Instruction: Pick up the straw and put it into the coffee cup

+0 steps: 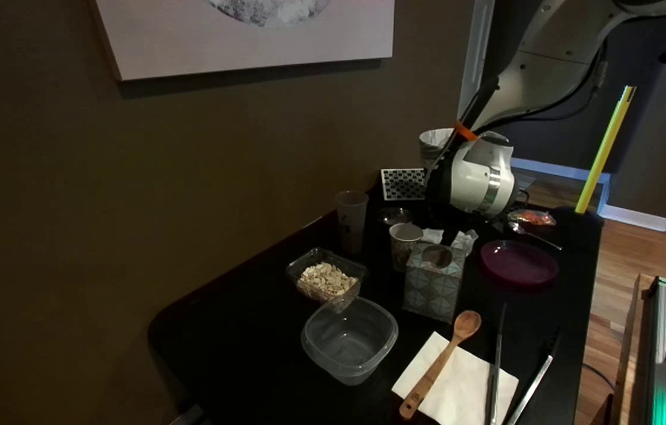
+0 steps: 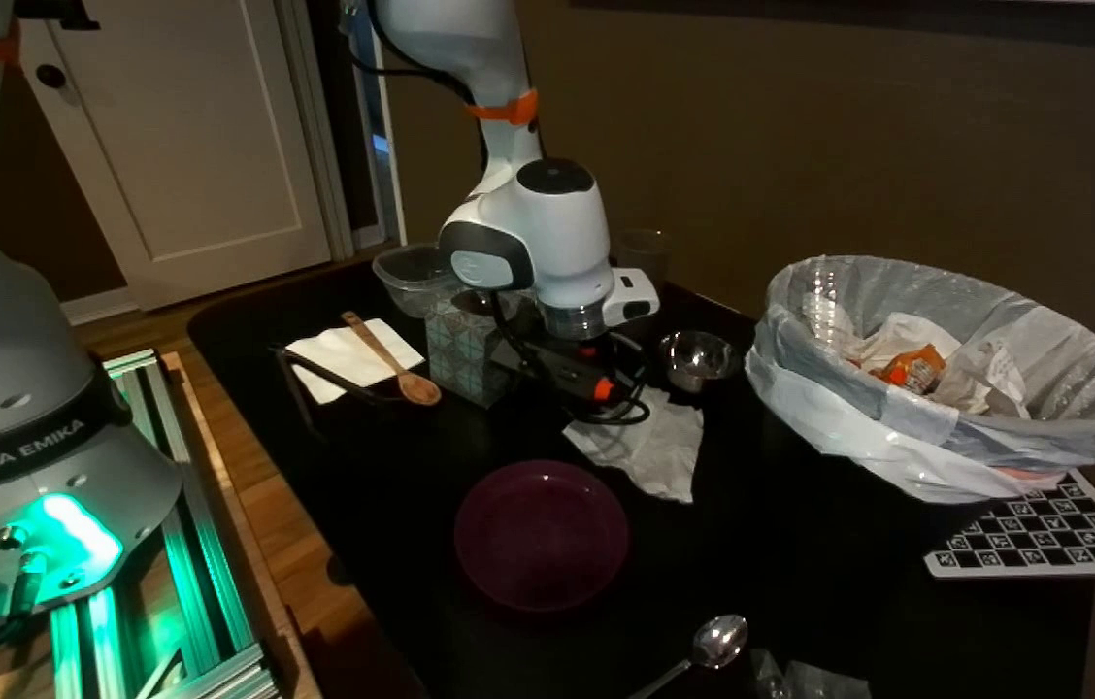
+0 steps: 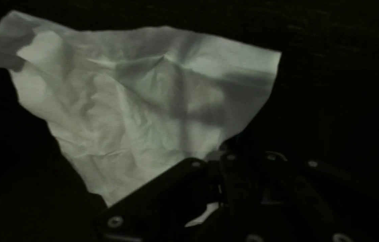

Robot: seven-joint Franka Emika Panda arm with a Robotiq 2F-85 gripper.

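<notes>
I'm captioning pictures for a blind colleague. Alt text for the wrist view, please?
A black gripper at the bottom, partly hiding a crumpled white paper on a dark tabletop. Too dark to tell whether it grips anything.

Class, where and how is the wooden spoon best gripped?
Grip the wooden spoon at mid-handle, probably from straight above, jaws closing across it: the slim handle lies uncovered on the white napkin, whereas its wider head sits close to the tissue box.
</notes>
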